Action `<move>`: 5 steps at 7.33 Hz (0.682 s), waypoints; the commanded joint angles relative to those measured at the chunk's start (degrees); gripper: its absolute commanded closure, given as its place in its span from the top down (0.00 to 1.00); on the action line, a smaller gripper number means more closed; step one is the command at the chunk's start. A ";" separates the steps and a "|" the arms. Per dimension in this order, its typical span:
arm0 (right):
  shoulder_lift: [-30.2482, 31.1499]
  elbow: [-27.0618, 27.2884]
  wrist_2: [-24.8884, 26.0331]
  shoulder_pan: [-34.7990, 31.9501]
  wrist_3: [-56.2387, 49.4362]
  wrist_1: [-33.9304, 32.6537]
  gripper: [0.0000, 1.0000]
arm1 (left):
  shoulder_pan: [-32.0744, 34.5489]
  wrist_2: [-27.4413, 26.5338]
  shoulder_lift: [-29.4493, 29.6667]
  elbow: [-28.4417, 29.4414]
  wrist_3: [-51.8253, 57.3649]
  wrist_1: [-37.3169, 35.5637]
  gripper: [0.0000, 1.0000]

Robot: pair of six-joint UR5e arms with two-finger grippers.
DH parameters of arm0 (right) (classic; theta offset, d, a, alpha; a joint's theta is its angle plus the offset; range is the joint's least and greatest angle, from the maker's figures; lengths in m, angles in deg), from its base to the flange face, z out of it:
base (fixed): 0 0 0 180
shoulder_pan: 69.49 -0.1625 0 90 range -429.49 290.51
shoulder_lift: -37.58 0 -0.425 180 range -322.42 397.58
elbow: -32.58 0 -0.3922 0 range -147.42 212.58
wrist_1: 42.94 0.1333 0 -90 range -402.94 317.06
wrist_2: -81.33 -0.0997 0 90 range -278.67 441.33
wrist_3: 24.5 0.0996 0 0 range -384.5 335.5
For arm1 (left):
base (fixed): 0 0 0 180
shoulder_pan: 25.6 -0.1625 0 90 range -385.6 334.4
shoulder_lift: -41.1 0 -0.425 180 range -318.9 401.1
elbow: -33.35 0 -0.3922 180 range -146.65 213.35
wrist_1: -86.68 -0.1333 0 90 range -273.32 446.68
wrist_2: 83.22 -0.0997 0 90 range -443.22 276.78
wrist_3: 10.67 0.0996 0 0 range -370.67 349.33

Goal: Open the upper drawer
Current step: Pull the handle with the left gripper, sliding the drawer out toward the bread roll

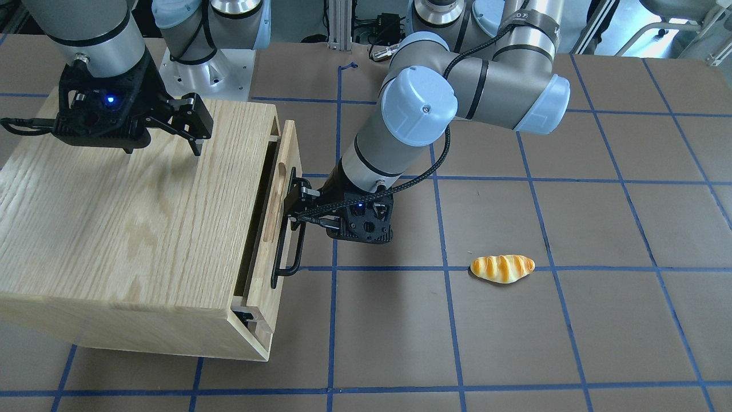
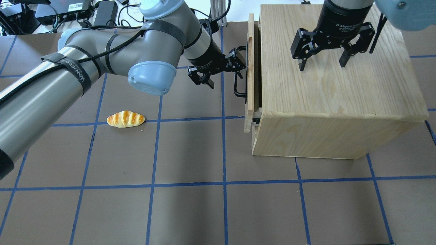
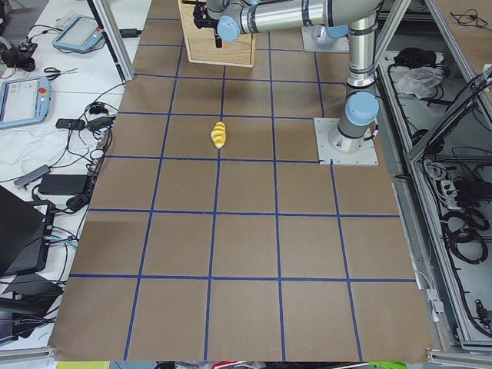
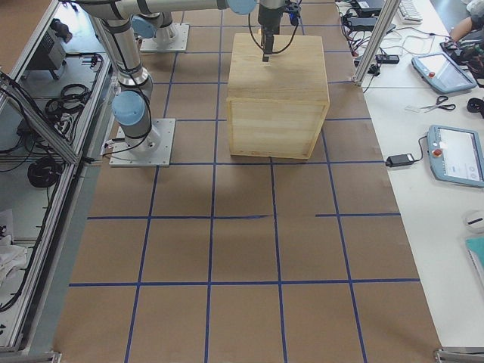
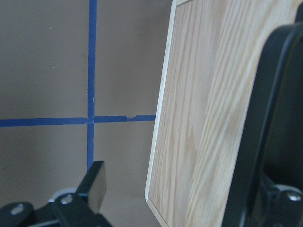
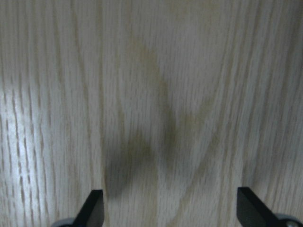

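currently: oak cabinet (image 2: 323, 136) sits on robot's right of brown table (image 2: 190, 211). upper drawer (image 2: 249, 102), pale wood w/ black bar handle (image 2: 235, 85), is pulled out a little, dark gap behind its front. left gripper (image 2: 224, 72) is spread wide, one finger (image 2: 238, 59) at the handle. right gripper (image 2: 322, 64) also spread, over cabinet top; wrist label (image 2: 340, 26) reads "2f adaptive". bread roll (image 2: 125, 119) lies well apart.

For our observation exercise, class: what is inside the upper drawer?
The upper drawer is open only a crack, showing a dark gap. The cabinet top covers the rest, so any contents cannot be seen.
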 commanded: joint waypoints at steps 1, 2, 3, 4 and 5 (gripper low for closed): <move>0.00 0.00 0.00 -0.04 0.03 0.00 1.00 | -0.22 -2.62 -0.42 -0.24 3.23 2.28 1.00; 0.00 0.00 0.00 -0.04 -0.05 0.00 1.00 | -0.22 -2.72 -0.51 -0.68 3.24 2.21 1.00; 0.00 0.08 0.00 -0.04 0.03 0.00 1.00 | -0.57 -2.90 -0.68 -0.77 4.03 2.29 1.00; 0.00 0.00 0.00 -0.04 -0.05 0.00 1.00 | -1.79 -2.81 -0.94 -1.04 4.29 2.38 1.00; 0.00 0.00 0.00 0.04 0.03 0.00 1.00 | -2.32 -2.72 -1.21 -1.12 4.38 2.38 1.00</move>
